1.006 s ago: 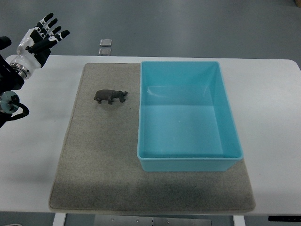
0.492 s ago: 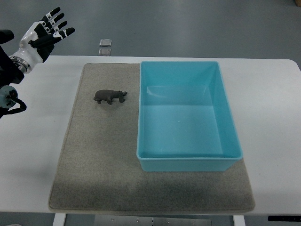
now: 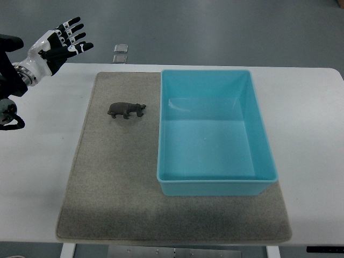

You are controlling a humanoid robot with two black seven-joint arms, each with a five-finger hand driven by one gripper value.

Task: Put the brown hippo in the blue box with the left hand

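Note:
A small brown hippo [image 3: 126,110] stands on the grey mat [image 3: 107,177], just left of the blue box [image 3: 215,183], which is empty. My left hand [image 3: 63,41] hovers over the table's far left corner with its fingers spread, holding nothing. It is well to the upper left of the hippo and apart from it. The right arm does not show.
The white table [image 3: 312,134] carries the mat and box. Two small square grey pieces [image 3: 121,52] lie on the floor beyond the table's far edge.
My left hand has moved right and slightly down in the picture, toward the mat's far corner. The hippo and the box have not moved.

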